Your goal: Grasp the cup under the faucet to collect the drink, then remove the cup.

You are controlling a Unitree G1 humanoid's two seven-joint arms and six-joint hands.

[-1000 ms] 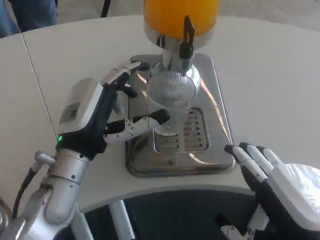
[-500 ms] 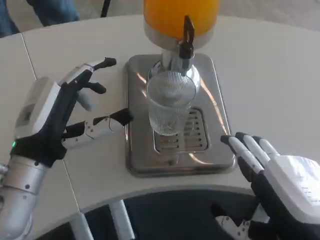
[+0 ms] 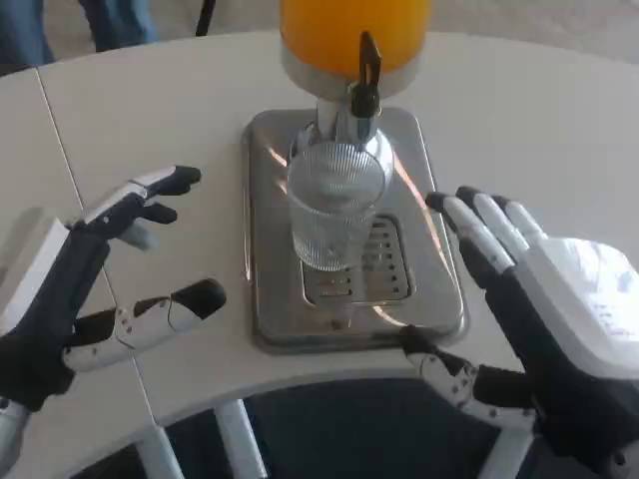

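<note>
A clear ribbed cup (image 3: pixel 330 213) stands upright on the steel drip tray (image 3: pixel 439 261), directly under the faucet (image 3: pixel 363 88) of the orange drink dispenser (image 3: pixel 354 35), on the white tabletop (image 3: pixel 539 120). The cup looks empty. The left robot hand (image 3: pixel 95 279) lies at about 8 o'clock from the cup, well apart from it, its fingers spread wide and nothing in its grasp. The right robot hand (image 3: pixel 539 319) sits at about 4 o'clock, beside the tray's right edge, fingers (image 3: pixel 469 225) stretched toward 11 o'clock, thumb below the tray's front corner, holding nothing.
</note>
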